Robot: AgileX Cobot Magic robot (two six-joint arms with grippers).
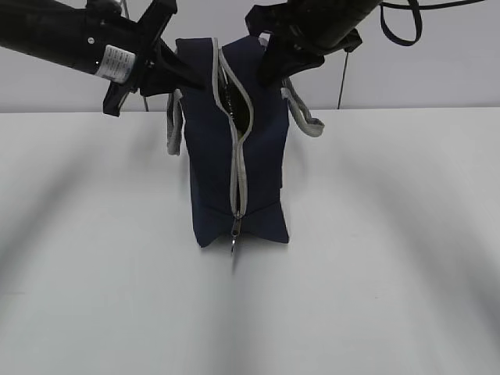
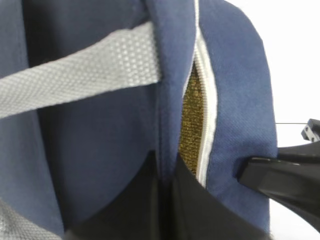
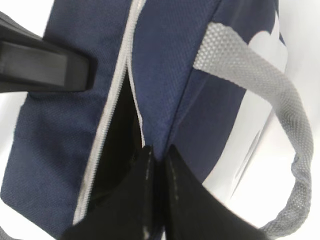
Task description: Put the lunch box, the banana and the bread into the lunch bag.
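The navy lunch bag (image 1: 238, 172) stands upright in the middle of the white table, its grey zipper (image 1: 240, 176) gaping at the top and closed lower down. My left gripper (image 1: 191, 78) is shut on the left fabric edge of the opening (image 2: 165, 167). Opposite it, the right gripper (image 1: 269, 74) is shut on the right edge (image 3: 157, 152). In the left wrist view a golden-brown textured surface (image 2: 192, 107) shows through the gap; I cannot tell what it is. The right wrist view finds the inside dark. The lunch box, the banana and the bread are hidden or out of view.
Grey strap handles (image 1: 176, 129) (image 1: 306, 117) hang off both sides of the bag. The zipper's ring pull (image 1: 234, 241) lies at the bag's foot toward the front. White table (image 1: 94, 273) surrounds the bag, with a pale wall behind it.
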